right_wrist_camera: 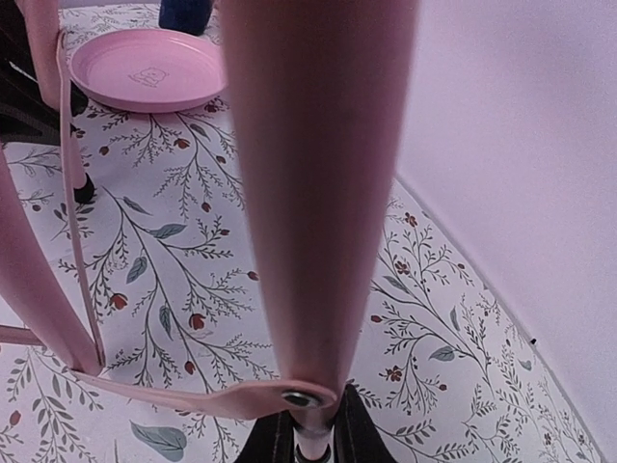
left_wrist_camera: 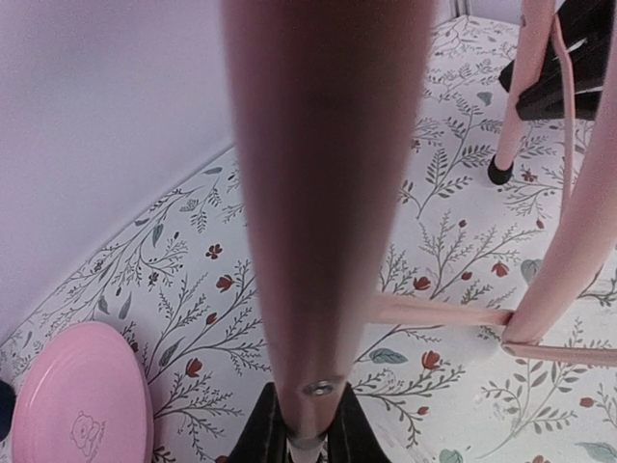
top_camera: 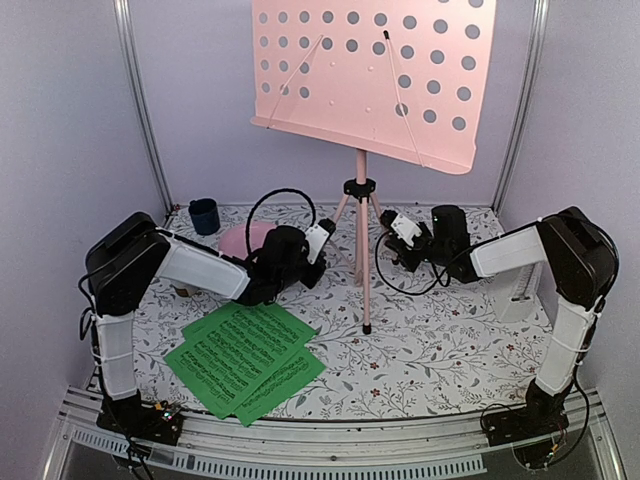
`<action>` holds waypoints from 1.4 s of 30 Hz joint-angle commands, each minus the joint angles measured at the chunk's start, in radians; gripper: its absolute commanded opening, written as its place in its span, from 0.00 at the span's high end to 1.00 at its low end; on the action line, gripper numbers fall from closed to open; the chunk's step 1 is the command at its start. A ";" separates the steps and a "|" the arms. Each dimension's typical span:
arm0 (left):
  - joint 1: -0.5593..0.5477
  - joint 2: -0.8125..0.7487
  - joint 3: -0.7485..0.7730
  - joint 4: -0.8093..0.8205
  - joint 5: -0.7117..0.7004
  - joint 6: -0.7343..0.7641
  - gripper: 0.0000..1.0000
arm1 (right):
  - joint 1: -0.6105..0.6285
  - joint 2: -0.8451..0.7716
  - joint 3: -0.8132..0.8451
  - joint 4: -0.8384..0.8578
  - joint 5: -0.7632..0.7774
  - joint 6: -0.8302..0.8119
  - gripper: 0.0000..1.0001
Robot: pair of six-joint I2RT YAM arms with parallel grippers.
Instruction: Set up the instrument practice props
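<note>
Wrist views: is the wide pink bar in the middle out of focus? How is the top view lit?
Left wrist view: yes, the stand leg is blurred, close to the lens; floral cloth sharp. Right wrist view: the other stand leg equally soft, pink plate clear. Top view: even light, faint shadows.

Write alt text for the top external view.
A pink music stand stands at centre, the left claw and right claw each holding one of its legs. Green sheet-music pages lie fanned at front left; a pink plate and dark blue cup sit behind the left arm, a white metronome partly hidden by the right arm.
</note>
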 commanded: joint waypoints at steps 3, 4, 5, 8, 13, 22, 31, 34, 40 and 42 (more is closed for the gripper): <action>-0.025 -0.023 0.022 -0.095 -0.093 -0.062 0.94 | -0.032 -0.022 0.058 0.083 0.091 -0.015 0.83; -0.030 -0.028 0.021 -0.110 -0.104 -0.081 0.94 | -0.031 -0.028 0.053 0.083 0.084 -0.002 0.82; -0.033 -0.033 0.019 -0.122 -0.111 -0.100 0.93 | -0.031 -0.035 0.045 0.084 0.076 0.010 0.73; -0.039 -0.039 0.013 -0.141 -0.131 -0.139 0.93 | -0.026 -0.069 0.016 0.081 0.071 0.048 0.51; -0.045 -0.036 0.009 -0.153 -0.146 -0.152 0.92 | 0.001 -0.187 -0.069 0.061 0.074 0.144 0.22; -0.050 -0.044 0.022 -0.189 -0.146 -0.175 0.78 | 0.044 -0.384 -0.208 -0.079 -0.134 0.548 0.17; -0.033 -0.121 -0.051 -0.156 0.050 -0.122 0.43 | 0.181 -0.372 -0.371 0.062 -0.222 0.812 0.16; -0.009 -0.144 -0.074 -0.145 0.132 -0.104 0.40 | 0.208 -0.330 -0.383 0.106 -0.206 0.846 0.16; 0.061 -0.165 -0.078 -0.158 0.239 -0.084 0.39 | 0.226 -0.267 -0.367 0.141 -0.129 0.897 0.18; 0.084 -0.164 -0.076 -0.156 0.273 -0.067 0.40 | 0.229 -0.247 -0.358 0.143 -0.120 0.911 0.20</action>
